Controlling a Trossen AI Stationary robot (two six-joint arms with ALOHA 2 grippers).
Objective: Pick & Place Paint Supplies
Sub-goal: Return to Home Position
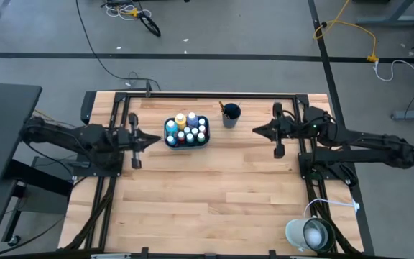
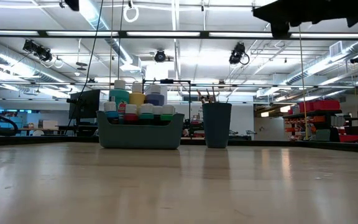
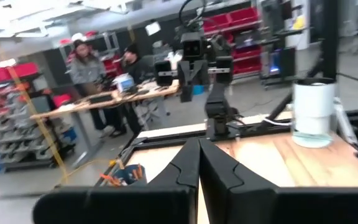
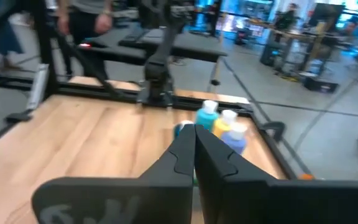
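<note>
Pose: your left gripper point(image 1: 154, 140) and right gripper point(image 1: 256, 130) raised over table point(image 1: 207, 194), facing inward, teal tray point(image 1: 168, 142) between; both jaws pressed together, holding nothing.

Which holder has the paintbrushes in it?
The dark blue round cup: paintbrushes poke out of its top. The teal tray beside it holds only white-capped paint bottles.

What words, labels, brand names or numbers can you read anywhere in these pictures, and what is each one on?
No text here can be read.
Paint bottles in the teal tray: labels too small to read.
Pale marking on the body of the right gripper: blurred, unreadable.
Red bins in the room behind: no legible signs.
</note>
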